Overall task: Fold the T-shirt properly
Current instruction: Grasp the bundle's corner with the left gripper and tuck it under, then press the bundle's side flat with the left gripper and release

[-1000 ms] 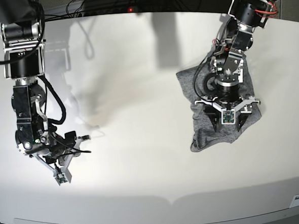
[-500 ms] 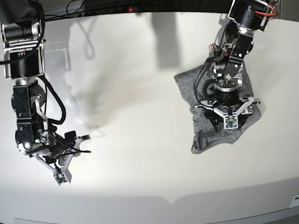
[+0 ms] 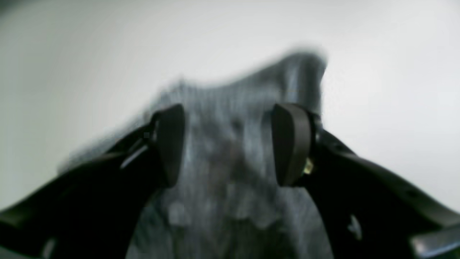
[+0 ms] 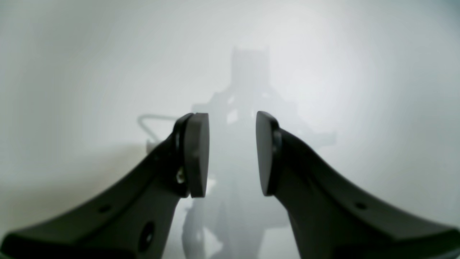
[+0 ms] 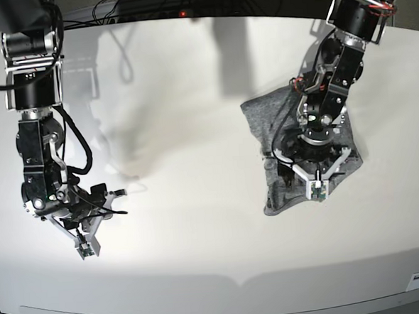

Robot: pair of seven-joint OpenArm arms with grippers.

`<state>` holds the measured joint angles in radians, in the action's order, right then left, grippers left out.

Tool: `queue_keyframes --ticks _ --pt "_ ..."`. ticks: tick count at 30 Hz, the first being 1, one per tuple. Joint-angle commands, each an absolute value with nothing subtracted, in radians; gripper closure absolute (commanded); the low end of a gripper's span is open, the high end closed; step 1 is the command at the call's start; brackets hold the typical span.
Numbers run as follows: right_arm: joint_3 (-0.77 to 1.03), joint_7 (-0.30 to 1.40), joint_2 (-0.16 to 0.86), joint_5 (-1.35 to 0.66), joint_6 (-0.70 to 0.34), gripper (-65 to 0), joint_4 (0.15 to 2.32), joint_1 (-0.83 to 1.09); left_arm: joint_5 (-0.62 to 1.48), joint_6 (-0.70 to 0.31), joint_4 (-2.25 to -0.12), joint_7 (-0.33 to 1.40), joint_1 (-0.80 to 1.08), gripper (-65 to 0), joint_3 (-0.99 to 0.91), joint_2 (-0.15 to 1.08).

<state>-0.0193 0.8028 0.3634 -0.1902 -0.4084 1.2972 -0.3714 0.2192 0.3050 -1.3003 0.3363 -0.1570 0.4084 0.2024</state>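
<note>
On the white table [image 5: 190,80], T-shirt [image 5: 271,117] under spread left hand [image 5: 315,166], right hand [image 5: 93,224] agape

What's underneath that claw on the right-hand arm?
The bunched grey T-shirt lies under the open left end effector, on the white table. The arm covers the cloth's middle.

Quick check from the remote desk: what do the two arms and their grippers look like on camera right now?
Both arms are black and silver metal with loose black cables. The left arm has a red wire near its top. The left gripper and right gripper have curved black fingers ending in flat dark oval pads. A small green board sits at each wrist.
</note>
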Motion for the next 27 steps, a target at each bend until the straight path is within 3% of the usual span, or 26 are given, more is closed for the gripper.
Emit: queue_keyframes --ticks 1,5,11,15,19,27 --pt "-0.012 0.786 0.376 -0.195 -0.411 -22.1 1.316 -0.402 0.211 0.308 -1.319 0.324 -0.175 -37.3 0.406 0.206" --pt "-0.012 0.783 0.376 -0.195 -0.411 -22.1 1.316 -0.401 0.190 0.308 -1.318 0.298 -0.129 -37.3 0.406 0.205" --pt "-0.012 0.783 0.376 -0.195 -0.411 -22.1 1.316 -0.402 0.186 0.299 -1.317 -0.010 -0.001 -37.3 0.406 0.206" --pt "-0.012 0.779 0.376 -0.195 -0.411 -22.1 1.316 -0.402 0.185 0.171 -1.317 -0.189 0.065 -37.3 0.406 0.215" --pt "-0.012 0.781 0.376 -0.196 -0.411 -22.1 1.316 -0.401 0.184 0.092 -1.317 -0.132 0.078 -37.3 0.406 0.214" --pt "-0.012 0.785 0.376 -0.196 -0.411 -22.1 1.316 -0.401 0.184 0.089 -1.317 -0.099 0.044 -37.3 0.406 0.214"
